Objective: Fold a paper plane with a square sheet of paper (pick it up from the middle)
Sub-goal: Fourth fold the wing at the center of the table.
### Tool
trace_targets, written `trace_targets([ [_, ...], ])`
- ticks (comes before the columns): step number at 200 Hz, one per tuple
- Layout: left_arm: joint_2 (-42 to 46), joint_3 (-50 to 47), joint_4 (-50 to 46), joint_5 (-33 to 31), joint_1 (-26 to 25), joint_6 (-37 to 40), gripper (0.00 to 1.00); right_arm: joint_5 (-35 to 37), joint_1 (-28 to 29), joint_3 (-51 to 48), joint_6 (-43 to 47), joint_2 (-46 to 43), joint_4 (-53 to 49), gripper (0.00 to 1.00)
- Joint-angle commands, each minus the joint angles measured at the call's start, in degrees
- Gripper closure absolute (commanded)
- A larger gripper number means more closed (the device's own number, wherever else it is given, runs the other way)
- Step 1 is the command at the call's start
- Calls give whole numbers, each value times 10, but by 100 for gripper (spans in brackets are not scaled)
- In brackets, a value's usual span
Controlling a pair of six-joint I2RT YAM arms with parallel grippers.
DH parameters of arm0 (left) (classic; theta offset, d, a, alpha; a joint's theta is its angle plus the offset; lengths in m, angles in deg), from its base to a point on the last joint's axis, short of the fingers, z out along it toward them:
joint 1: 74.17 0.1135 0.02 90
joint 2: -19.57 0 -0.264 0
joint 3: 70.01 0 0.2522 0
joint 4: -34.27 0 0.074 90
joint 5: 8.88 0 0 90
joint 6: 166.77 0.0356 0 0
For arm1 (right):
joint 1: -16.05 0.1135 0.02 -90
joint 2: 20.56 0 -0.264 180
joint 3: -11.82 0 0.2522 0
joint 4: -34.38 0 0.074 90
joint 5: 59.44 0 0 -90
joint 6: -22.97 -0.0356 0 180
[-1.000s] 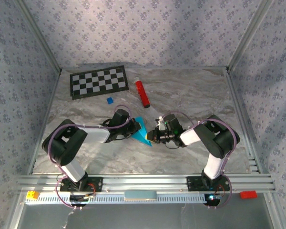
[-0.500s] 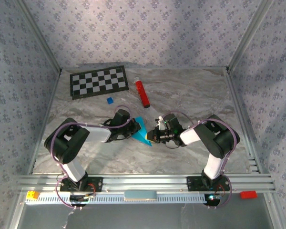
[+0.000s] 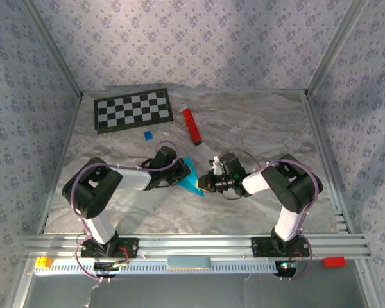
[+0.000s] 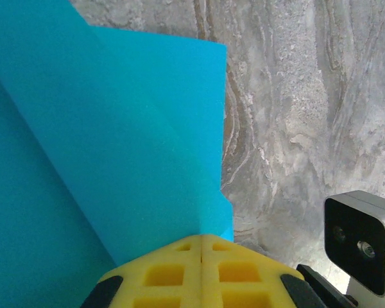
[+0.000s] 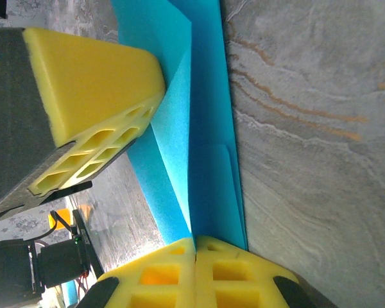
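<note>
- Since both pairs of yellow pads (image 4: 244, 276) are pressed tight together with cyan paper running into each seam, both grippers are judged clamped on the paper. The left gripper (image 4: 202, 240) pinches a layered edge and the right gripper (image 5: 196, 240) pinches a raised crease.
- The square sheet of paper (image 3: 192, 181) is partly folded into overlapping layers, with a point toward the arm bases. It is held between the two grippers near the middle of the table (image 3: 263, 128).
- Risk, tearing: the two grips sit very close together on thin paper. Any pull apart or twist in opposite senses would likely rip it at a crease.
- Risk, crooked fold: the layers seen from the left wrist do not line up edge to edge. Pressing down now could set an off-centre crease.
- Risk, slipping: each pinch takes only a narrow margin of paper, so a quick move could draw the sheet out of one grip.
- Risk, collision: the fingers of one arm stand just beside those of the other, and a small misjudged approach could knock them together.
- Count: two grippers and one sheet of paper.
- Count, well apart from the work: one red cylinder (image 3: 191, 126), one small blue block (image 3: 147, 135) and one checkerboard (image 3: 133, 110).
- Count, front rail: one yellow brick (image 3: 43, 262) and one red brick (image 3: 334, 261).
</note>
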Motion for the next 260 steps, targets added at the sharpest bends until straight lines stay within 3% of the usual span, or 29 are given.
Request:
trace_targets([
  [1, -10, 15, -11, -3, -3, 5, 97, 40, 0, -5, 10, 34, -72, 100],
  [190, -60, 43, -59, 21, -3, 23, 99, 39, -1, -2, 15, 32, -88, 100],
  [260, -66, 37, -71, 22, -4, 24, 99, 53, 3, 13, 54, -33, -179, 88],
])
